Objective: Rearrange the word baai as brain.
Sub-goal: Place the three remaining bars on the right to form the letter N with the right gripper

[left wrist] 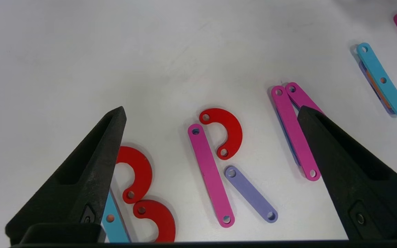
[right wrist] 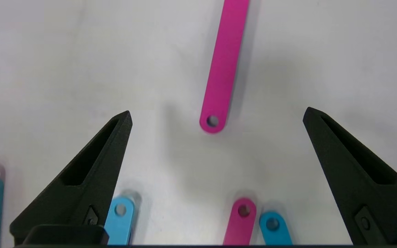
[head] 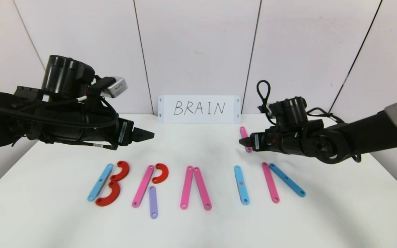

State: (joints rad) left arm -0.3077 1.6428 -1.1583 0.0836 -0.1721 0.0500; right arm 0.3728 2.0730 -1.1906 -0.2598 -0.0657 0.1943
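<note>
The word of coloured strips lies in a row on the white table (head: 47, 220). B is a blue strip (head: 100, 182) with two red curves (head: 122, 170). R is a pink strip (left wrist: 210, 175), a red curve (left wrist: 227, 132) and a purple strip (left wrist: 252, 194). A is two pink strips (head: 194, 187), and I is a blue strip (head: 241, 185). A pink strip (head: 270, 182) and a blue strip (head: 287, 184) meet at their tops on the right. A loose pink strip (right wrist: 224, 65) lies behind them. My right gripper (right wrist: 217, 112) hovers open over its near end. My left gripper (left wrist: 211, 110) hangs open above the R.
A white card (head: 199, 109) handwritten BRAIN stands against the back wall. Bare table stretches in front of the letters and to both sides.
</note>
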